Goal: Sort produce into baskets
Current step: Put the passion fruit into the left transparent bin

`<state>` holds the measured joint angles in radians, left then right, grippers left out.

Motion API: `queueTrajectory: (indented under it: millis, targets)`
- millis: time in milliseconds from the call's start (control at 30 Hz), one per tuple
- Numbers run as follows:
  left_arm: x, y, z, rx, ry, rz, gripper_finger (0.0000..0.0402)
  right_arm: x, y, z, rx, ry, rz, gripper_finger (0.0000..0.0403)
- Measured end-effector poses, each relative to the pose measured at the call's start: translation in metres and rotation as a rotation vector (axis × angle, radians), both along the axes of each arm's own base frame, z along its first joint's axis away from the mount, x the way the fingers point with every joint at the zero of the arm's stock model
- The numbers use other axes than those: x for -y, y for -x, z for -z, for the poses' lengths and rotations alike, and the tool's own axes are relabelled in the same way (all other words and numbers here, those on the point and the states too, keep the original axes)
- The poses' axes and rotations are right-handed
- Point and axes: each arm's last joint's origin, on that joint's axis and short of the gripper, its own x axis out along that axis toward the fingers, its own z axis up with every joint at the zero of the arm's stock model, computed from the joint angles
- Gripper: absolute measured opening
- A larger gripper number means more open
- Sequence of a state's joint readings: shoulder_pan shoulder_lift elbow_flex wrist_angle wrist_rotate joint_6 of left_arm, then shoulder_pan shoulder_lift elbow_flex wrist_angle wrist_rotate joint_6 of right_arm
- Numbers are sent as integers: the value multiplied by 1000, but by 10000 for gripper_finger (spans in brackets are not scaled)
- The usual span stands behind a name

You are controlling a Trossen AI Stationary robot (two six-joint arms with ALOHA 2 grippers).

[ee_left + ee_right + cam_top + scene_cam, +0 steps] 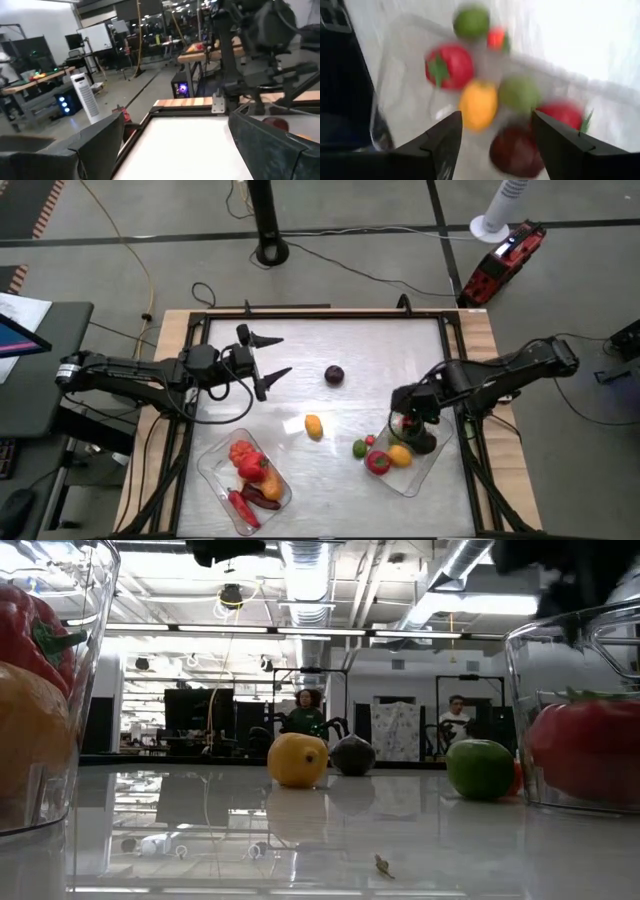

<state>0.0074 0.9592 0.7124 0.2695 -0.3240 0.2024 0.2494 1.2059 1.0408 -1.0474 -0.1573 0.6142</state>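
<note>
The left gripper is hovering over the white surface toward its left rear part, its fingers standing wide apart and holding nothing. In front of it, near the front edge, the left basket (a clear, shallow tray with rounded corners) is lying at an angle and holding a red pepper, an orange-red piece, a red chilli and a dark purple piece, all packed close together.

Toward the middle, a dark purple round fruit is sitting alone on the surface, and nearer the front a yellow-orange fruit is lying by itself; in the low view the two are showing side by side.

Further right, a green lime is resting just outside the right basket, with a small red piece beside it. Inside that clear tray a red tomato with a green stem and a yellow fruit are sitting next to each other; the right wrist view is also showing a green piece, another red one and a dark red one in it.

The right gripper is hanging directly over the right basket, its fingers parted with nothing between them (the produce is lying loose below).
</note>
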Motion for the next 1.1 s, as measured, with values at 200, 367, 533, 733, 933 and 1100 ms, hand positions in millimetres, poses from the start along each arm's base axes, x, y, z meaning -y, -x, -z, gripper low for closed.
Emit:
queueTrajectory:
  millis: [200,367,533,733,933,1100]
  targets:
    - [0,-2,1,1,-2,16,345,21,-38,-9,147,202,-22,265]
    - [2,-2,1,5,27,51,345,44,-78,15,204,368,-95,265]
    - [2,-2,4,-22,30,52,345,72,-112,36,282,503,-139,265]
    - [2,-3,11,-93,42,58,345,100,-120,54,229,536,-130,266]
    - [-7,-29,36,-177,96,48,345,110,-111,33,372,583,-81,266]
    - [-24,-52,59,-226,198,45,345,114,-85,32,476,615,-24,266]
